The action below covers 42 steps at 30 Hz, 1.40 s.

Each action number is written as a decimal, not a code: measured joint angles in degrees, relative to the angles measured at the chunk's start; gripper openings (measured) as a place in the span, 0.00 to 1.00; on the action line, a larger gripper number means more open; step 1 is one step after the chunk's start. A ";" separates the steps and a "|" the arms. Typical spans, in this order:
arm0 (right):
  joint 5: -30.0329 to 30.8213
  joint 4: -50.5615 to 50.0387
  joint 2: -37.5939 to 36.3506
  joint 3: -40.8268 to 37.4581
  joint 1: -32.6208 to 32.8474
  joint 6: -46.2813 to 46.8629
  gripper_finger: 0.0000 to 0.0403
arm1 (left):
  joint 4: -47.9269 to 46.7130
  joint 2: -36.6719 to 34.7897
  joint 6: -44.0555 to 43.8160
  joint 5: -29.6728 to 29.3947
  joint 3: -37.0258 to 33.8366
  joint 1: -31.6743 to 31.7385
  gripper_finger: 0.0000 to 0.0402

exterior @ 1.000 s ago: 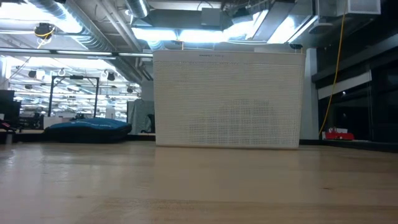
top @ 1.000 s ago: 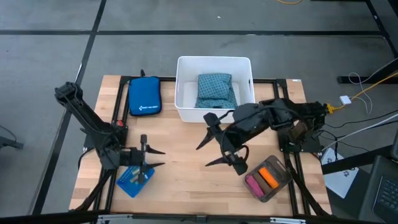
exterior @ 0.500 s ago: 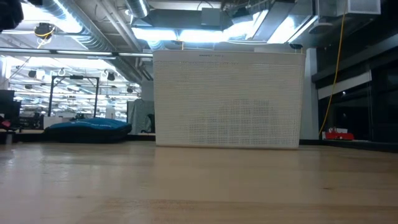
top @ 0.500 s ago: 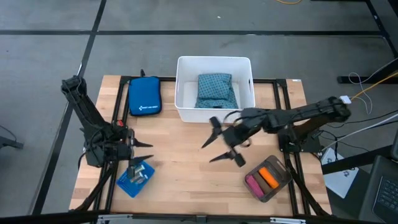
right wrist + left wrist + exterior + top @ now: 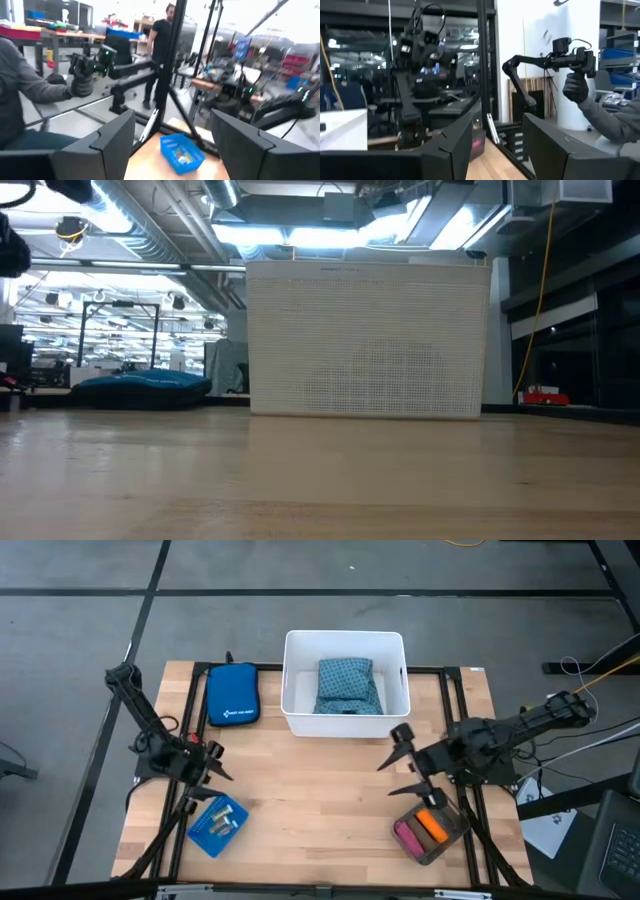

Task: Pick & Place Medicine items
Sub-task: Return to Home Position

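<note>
The teal patterned soft pack [image 5: 348,687] lies inside the white bin [image 5: 295,710]. A pink tube [image 5: 409,835] and an orange tube [image 5: 432,825] lie side by side in the grey tray [image 5: 447,840]. Tiny silver and tan bits [image 5: 223,823] sit in the light-blue tray [image 5: 203,836], which also shows in the right wrist view as the light-blue tray [image 5: 182,150]. My left gripper [image 5: 213,762] hovers open beyond that tray. My right gripper [image 5: 403,765] hovers open just beyond the grey tray. A brown-grey stick shows in the grey tray.
The dark blue zipped pouch [image 5: 232,695] lies flat beside the bin, near the table's far left. In the low view the white bin's wall [image 5: 365,340] fills the middle. Bare wood lies between the two grippers. A person's gloved hand [image 5: 577,90] holds a controller beyond the table.
My right gripper has drawn back from the table's middle toward the right edge, staying open. My left gripper has pulled off the light-blue tray toward the far left, open throughout. No item has moved.
</note>
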 joint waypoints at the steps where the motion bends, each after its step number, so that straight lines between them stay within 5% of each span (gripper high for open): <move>1: 1.19 0.61 -1.33 -0.93 0.62 -0.72 0.63 | -1.78 -0.47 -0.77 -0.05 0.00 0.71 0.42; 8: 1.82 8.90 -14.62 -14.31 1.63 -2.11 0.63 | -13.67 -3.01 -6.83 5.56 -0.02 7.44 0.42; 14: 3.01 11.77 -25.47 -25.32 1.61 0.03 0.63 | -18.68 -4.94 -9.61 16.25 -0.02 14.84 0.42; 26: -1.21 7.84 -38.38 -32.83 1.64 3.00 0.63 | -16.62 -5.30 -15.27 29.48 -5.14 28.57 0.42; 33: 2.74 7.71 -45.00 -40.87 0.99 4.98 0.63 | -19.23 -5.28 -15.16 30.34 -5.25 31.08 0.42; 42: -1.15 2.07 -56.10 -45.39 -0.05 7.67 0.63 | -20.34 -5.30 -14.29 33.52 -5.31 34.19 0.42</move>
